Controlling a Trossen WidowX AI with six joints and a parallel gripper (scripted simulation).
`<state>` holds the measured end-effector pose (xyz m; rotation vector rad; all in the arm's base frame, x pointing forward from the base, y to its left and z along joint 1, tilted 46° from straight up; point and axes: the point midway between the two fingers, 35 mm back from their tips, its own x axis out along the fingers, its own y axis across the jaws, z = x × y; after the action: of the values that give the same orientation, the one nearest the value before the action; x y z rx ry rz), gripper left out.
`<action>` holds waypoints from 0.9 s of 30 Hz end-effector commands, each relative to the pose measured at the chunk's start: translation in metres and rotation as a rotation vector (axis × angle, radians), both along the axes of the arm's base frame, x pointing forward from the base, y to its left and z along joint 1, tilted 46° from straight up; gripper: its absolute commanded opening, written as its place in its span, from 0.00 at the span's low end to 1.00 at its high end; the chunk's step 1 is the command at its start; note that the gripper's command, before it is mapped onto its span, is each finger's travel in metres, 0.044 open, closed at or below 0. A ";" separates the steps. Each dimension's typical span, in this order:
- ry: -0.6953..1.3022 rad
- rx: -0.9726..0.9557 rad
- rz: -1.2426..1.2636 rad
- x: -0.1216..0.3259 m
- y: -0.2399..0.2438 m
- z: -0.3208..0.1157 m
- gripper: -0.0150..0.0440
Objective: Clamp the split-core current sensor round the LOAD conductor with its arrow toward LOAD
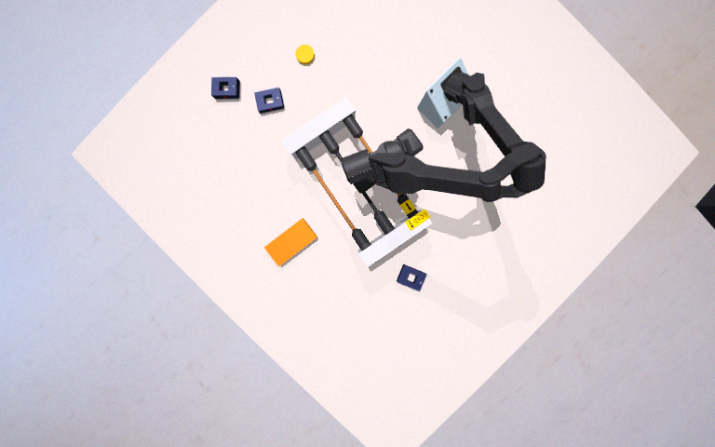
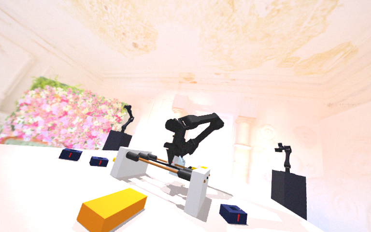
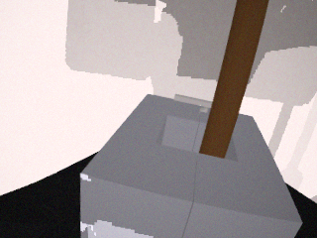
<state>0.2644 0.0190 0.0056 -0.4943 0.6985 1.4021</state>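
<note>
The split-core sensor (image 3: 134,166) looks grey in the wrist view. Its two halves meet at a thin seam, and its window surrounds the copper LOAD conductor (image 3: 238,74) (image 1: 365,144). Whether the latch has caught cannot be told. My gripper (image 3: 185,166) (image 2: 170,161) is shut on the sensor, with black fingers at both sides. The arm hides the sensor in the top view. The sensor's arrow is not readable now. The yellow LOAD marker (image 1: 420,220) is on the near white end block, beside a yellow arrow tag (image 1: 407,206) on the conductor's sleeve.
Two other conductors run alongside, one copper (image 1: 333,199) and one black, between white end blocks (image 1: 317,127) (image 1: 395,246). Several dark blue closed sensors (image 1: 225,87) (image 1: 269,100) (image 1: 411,277), an orange block (image 1: 290,241), a yellow disc (image 1: 304,54) and a pale blue wedge stand (image 1: 433,107) are around.
</note>
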 end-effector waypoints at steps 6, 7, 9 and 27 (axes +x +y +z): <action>0.072 0.019 0.076 0.009 -0.002 0.000 0.25; 0.083 0.022 0.087 0.010 -0.002 0.000 0.25; 0.086 0.023 0.091 0.011 -0.002 0.000 0.25; 0.086 0.023 0.091 0.012 -0.002 -0.001 0.25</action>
<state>0.2741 0.0180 0.0046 -0.4442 0.7380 1.5202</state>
